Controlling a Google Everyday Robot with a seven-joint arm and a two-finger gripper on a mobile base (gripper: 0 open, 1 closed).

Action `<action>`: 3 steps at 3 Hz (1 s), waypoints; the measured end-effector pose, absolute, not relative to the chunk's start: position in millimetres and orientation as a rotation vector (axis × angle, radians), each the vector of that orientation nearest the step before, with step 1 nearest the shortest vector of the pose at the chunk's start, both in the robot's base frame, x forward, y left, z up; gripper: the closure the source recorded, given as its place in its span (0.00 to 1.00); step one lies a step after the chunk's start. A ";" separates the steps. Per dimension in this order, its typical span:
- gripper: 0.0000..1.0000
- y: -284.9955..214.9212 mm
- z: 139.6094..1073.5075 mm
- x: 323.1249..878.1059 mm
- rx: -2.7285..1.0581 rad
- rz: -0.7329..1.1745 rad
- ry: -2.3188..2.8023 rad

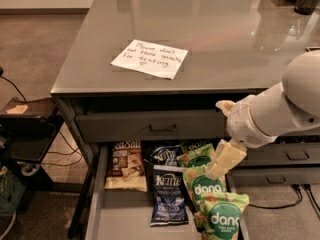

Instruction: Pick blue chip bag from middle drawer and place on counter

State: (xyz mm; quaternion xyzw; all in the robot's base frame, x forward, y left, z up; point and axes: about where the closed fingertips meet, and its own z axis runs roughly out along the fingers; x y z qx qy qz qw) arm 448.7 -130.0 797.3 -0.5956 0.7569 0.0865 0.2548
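The blue chip bag [169, 198], glossy blue with a pale band at its top and "Kettle" lettering, lies flat in the open middle drawer [122, 219], near its centre. My gripper [221, 163], cream coloured at the end of the white arm, hangs over the drawer's right part, just above the green dang bags [206, 188]. It is to the right of the blue bag and a little above it, apart from it. The counter [235, 39] above bears the white handwritten note [150, 58].
A darker navy Kettle bag [162, 154] and a brown Sea Salt bag [125, 166] lie at the drawer's back. Another dang bag [223, 218] lies front right. The shut top drawer front [162, 128] overhangs them. A low black stand with cables [25, 134] is left.
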 end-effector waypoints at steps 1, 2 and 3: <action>0.00 -128.4 790.3 445.8 -1.623 0.242 2.026; 0.00 -110.0 750.9 436.4 -1.657 0.276 1.963; 0.00 -76.2 702.7 434.8 -1.724 0.284 1.887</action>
